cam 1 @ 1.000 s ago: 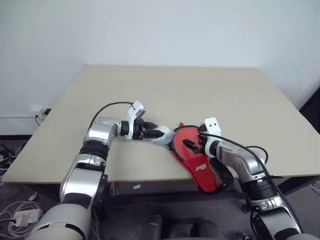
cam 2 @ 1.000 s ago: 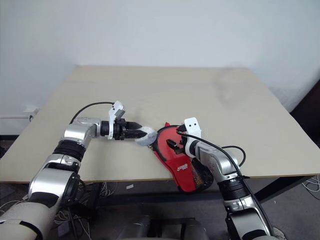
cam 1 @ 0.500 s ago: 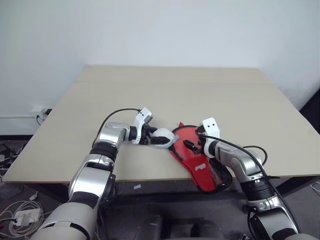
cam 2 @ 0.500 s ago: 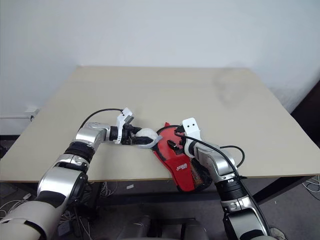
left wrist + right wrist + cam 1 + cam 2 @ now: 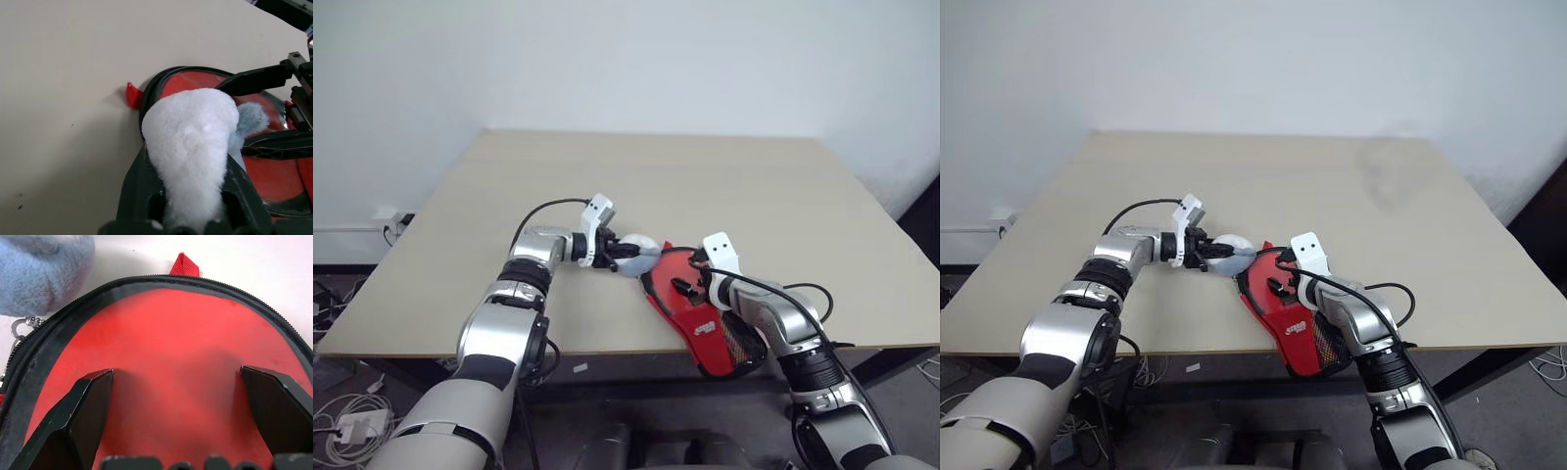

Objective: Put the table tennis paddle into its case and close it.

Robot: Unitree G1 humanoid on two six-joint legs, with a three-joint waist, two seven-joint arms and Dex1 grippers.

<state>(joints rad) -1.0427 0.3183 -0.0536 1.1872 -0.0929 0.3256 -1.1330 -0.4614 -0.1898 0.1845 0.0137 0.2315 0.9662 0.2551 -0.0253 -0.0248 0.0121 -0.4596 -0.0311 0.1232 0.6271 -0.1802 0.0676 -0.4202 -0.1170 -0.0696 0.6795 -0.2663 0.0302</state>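
The case [image 5: 707, 331] is a red pouch with black zipper edging and lies near the table's front edge, partly over it. A grey-white fluffy lump [image 5: 642, 247] sits at the case's rounded far end, by the zipper ring [image 5: 18, 326]. My left gripper [image 5: 190, 164] is shut on that lump. My right gripper [image 5: 176, 377] is open, with both fingertips resting wide apart on the case's red face [image 5: 181, 338]. The table tennis paddle is hidden from view.
The pale wooden table [image 5: 705, 176] stretches bare behind the case. A white wall stands beyond the table. Cables lie on the floor at the left [image 5: 352, 421]. A small red tab [image 5: 185, 265] sticks out from the case's far end.
My left gripper has closed on the fluffy lump and shifted a little farther back and right with it. The elbow has folded in. The right gripper has stayed on the case.
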